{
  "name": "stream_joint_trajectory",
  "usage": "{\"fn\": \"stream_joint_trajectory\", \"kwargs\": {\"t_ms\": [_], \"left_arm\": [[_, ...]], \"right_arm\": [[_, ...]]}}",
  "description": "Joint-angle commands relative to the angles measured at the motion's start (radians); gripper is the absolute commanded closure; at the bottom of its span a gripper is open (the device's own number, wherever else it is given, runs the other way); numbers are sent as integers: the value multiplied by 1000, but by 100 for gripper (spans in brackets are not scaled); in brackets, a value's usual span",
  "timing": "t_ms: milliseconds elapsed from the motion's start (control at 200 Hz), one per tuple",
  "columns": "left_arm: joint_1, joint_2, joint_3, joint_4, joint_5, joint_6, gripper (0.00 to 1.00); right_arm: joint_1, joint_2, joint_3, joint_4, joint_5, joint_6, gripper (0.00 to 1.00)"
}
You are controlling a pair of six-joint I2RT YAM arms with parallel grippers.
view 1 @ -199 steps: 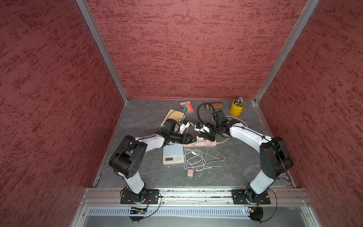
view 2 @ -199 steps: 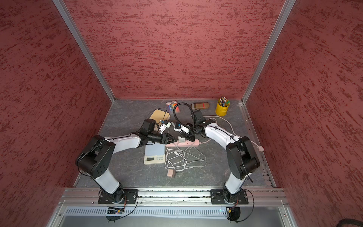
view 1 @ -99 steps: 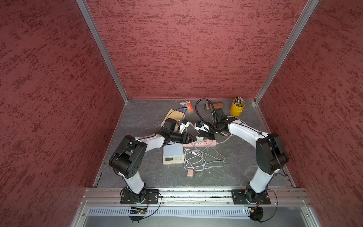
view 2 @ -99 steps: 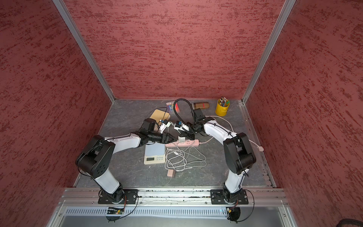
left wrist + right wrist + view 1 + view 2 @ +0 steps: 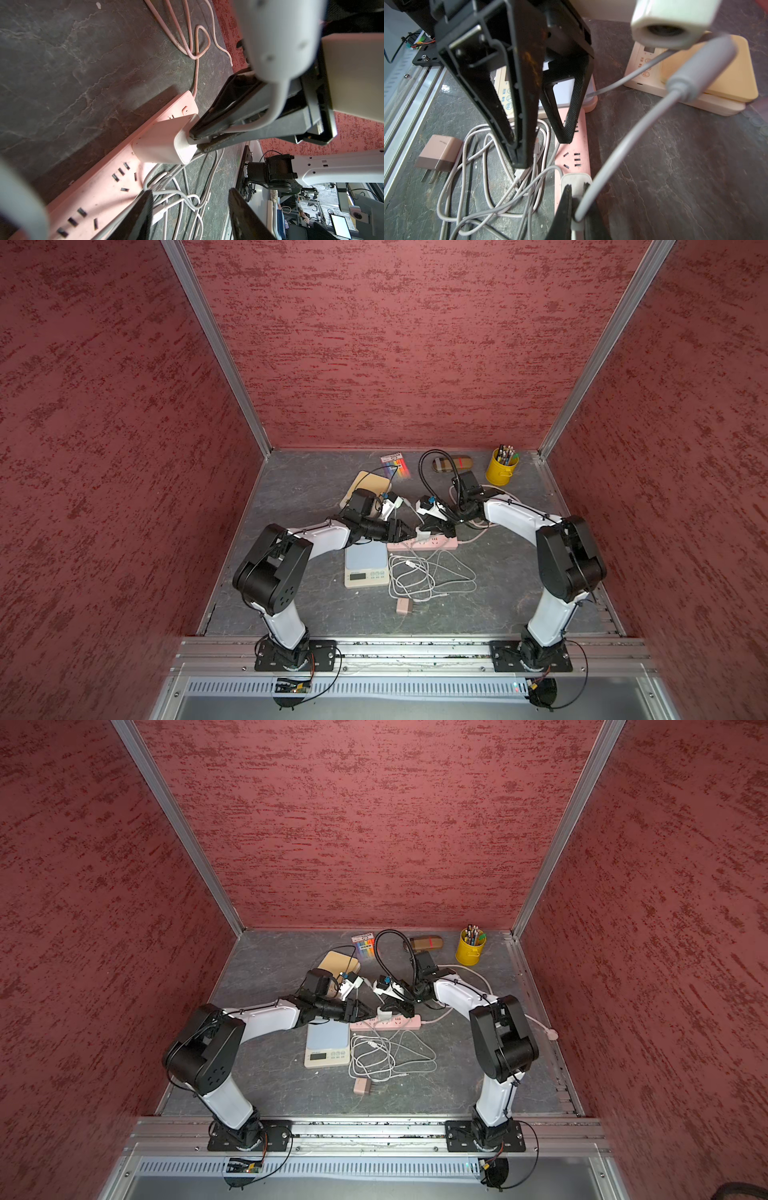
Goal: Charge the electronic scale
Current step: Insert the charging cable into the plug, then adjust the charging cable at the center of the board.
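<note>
On the electronic scale (image 5: pixel 505 95), small Chinese characters are showing beside the round buttons, too blurred for a sure reading. Faint pink marks are showing on the wooden-topped scale (image 5: pixel 643 61) likewise; nothing else is reading legibly.

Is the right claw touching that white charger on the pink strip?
Touching. The left wrist view shows the right gripper with its tips shut right on the end of the white charger.

Soft, even light fills both top views, shadows on the worktop (image 5: pixel 478 614) faint. Wrist views blur badly up close; wide lenses bend their edges.
</note>
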Motion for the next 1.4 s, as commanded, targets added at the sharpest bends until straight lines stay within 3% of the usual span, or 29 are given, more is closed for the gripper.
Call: {"fn": "stream_joint_trajectory", "kwargs": {"t_ms": [0, 140, 351, 531, 636, 751, 837, 942, 1122, 1247, 1398], "left_arm": [[-9, 20, 34, -23, -14, 4, 41], [-8, 9, 37, -41, -27, 8, 41], [2, -30, 35, -83, -31, 29, 41], [2, -92, 26, -103, -42, 69, 40], [0, -130, 24, -124, -47, 101, 39], [-5, -180, 11, -149, -45, 146, 39], [-10, -222, 0, -180, -39, 193, 39], [-24, -270, -11, -237, -51, 257, 38], [-87, -332, -46, -307, -178, 316, 40], [-90, -355, -106, -271, -241, 232, 43], [-107, -381, -178, -226, -275, 193, 45]], "right_arm": [[-5, 49, -65, -91, 85, -9, 100], [-4, 50, -110, -64, 180, 1, 100], [2, 19, -134, 44, 189, 79, 100], [-1, -166, -229, 328, 182, 270, 62], [-1, -289, -292, 499, 249, 408, 47], [-1, -409, -333, 564, 310, 528, 39], [-1, -495, -357, 552, 346, 615, 38], [0, -601, -385, 502, 439, 840, 38], [22, -798, -499, 331, 568, 1221, 50], [135, -860, -536, 167, 655, 1373, 53], [296, -776, -525, -28, 803, 1573, 51]]}}
